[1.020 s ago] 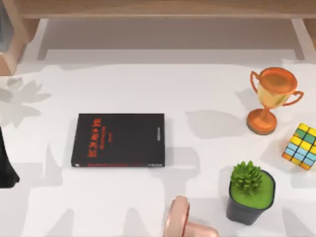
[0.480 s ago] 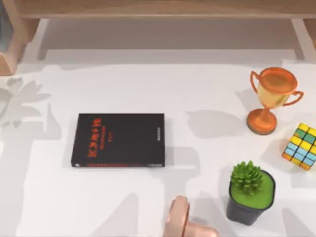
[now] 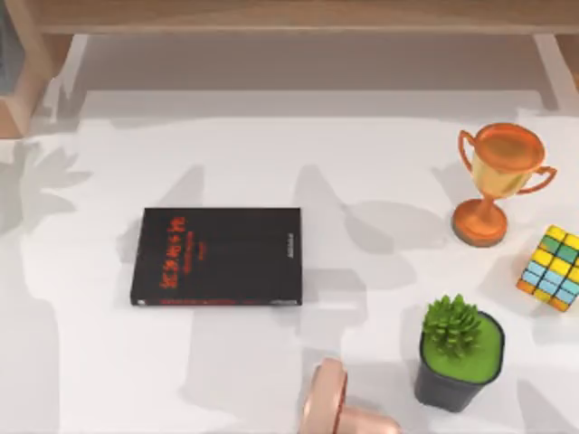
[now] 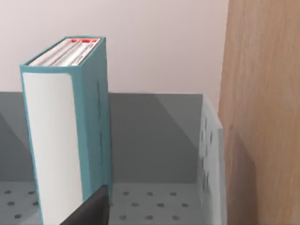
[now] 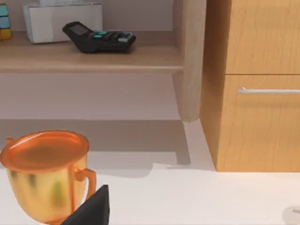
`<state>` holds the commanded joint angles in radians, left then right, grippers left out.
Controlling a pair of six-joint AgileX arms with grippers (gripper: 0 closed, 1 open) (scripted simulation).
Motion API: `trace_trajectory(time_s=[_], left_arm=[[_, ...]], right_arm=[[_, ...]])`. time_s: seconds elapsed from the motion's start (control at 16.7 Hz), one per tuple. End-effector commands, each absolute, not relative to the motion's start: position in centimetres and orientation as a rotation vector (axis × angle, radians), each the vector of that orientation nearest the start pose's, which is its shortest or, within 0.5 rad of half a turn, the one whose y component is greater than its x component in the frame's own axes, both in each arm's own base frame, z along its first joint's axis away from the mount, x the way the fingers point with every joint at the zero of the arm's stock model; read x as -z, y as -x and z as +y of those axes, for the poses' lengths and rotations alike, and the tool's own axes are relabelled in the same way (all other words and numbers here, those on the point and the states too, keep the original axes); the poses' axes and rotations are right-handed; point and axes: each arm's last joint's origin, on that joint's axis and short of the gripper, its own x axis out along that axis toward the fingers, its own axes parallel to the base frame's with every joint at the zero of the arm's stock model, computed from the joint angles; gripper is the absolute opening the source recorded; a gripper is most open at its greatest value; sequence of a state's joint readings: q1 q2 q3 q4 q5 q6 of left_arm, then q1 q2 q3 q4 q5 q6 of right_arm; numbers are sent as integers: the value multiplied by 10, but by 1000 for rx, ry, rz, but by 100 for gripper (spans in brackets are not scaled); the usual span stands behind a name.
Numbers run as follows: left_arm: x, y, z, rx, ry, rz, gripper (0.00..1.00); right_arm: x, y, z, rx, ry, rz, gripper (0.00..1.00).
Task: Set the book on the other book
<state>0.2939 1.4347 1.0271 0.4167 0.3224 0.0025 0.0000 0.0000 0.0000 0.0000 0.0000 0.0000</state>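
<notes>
- a white table [image 3: 235, 163] lies under a pale wooden shelf unit along its far edge, with arm shadows falling across the surface.
- at the table's left edge, the dark shape of the left arm that showed a second ago is gone from the top view; the shadows have shifted with it.
- the left wrist view faces the teal book [image 4: 65, 131], which stands upright in a grey perforated bin [image 4: 206, 154] beside a wooden panel. a dark fingertip of the left gripper [image 4: 91, 211] sits just in front of the book's lower edge; whether the claw is spread or pressed together, i cannot tell.
- this reads as the approach to the pick: the book is not yet lifted, so the task is at an early stage.
- left of centre, the black book [image 3: 217, 256] lies flat, red lettering up, unmoved, ready to be stacked on.
- to the right stand a copper trophy [image 3: 498, 181], a potted plant [image 3: 459, 353] and a colour cube [image 3: 552, 268], all well apart from the black book.
- the right gripper [image 5: 91, 211] hangs near the trophy, idle; its claw state i cannot tell.
</notes>
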Motion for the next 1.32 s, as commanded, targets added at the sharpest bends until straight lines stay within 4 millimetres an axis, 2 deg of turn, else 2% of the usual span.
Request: trace_trajectory(time_s=[0.12,0.24,0.42,0.6,0.96,1.32], left_arm=[[-305,-365,117,17,15,0,100],[-285,-397,141,18,19,8,100],[-260,-427,169,17,20,8,100],[-248,-438,181,17,19,5,100],[-247,-439,179,19,21,9,100],[-248,-460,181,17,19,4,100]], right_arm=[[-160,-106,-1,0,0,0,100],[-160,-106,-1,0,0,0,100],[-160,-106,-1,0,0,0,100],[-160,-106,-1,0,0,0,100],[-160,-106,-1,0,0,0,100],[-160,-106,-1,0,0,0,100]])
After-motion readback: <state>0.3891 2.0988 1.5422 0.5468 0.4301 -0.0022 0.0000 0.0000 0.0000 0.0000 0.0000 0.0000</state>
